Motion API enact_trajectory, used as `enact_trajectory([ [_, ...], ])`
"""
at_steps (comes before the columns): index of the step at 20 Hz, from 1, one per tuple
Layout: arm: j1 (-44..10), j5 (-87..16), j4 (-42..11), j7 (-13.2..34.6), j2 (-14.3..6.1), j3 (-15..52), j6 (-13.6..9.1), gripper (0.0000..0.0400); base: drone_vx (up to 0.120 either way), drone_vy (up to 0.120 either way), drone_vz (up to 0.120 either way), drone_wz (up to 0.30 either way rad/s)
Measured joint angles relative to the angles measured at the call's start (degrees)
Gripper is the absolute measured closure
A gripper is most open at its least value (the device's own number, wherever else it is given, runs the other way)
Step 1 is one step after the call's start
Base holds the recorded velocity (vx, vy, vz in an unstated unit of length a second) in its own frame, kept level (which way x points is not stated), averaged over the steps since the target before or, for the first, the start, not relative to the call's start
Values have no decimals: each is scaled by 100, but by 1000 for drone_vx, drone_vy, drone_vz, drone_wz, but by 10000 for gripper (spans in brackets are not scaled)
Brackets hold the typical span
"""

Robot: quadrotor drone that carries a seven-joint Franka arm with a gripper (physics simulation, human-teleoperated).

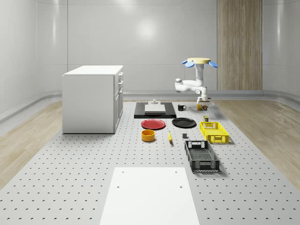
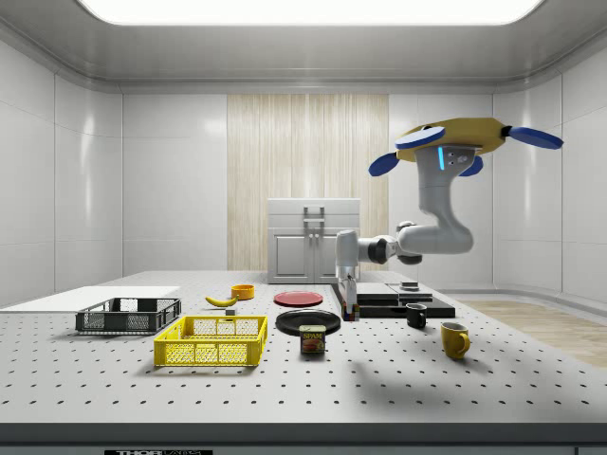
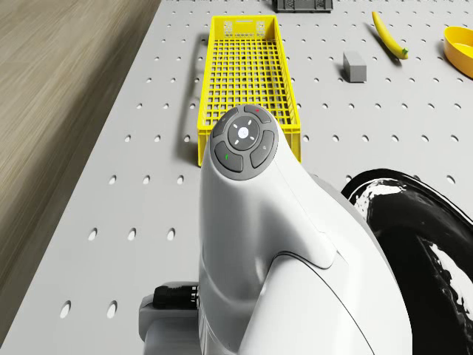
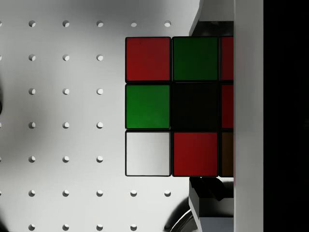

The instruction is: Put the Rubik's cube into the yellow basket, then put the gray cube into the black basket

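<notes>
Step one in hand: hovering beyond the far end of the yellow basket (image 1: pixel 214 131), my pincer (image 2: pixel 348 301) pinches the Rubik's cube (image 4: pixel 178 106) well above the table (image 1: pixel 84 178); next I judge a carry over that basket.

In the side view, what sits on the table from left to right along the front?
Black basket → yellow basket → Spam can → black mug → yellow mug.
</notes>
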Motion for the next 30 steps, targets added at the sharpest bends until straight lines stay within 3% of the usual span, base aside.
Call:
enact_trajectory([
  [30, -43, 103, 8, 32, -256, 22, 237, 50, 120, 9, 0, 0],
])
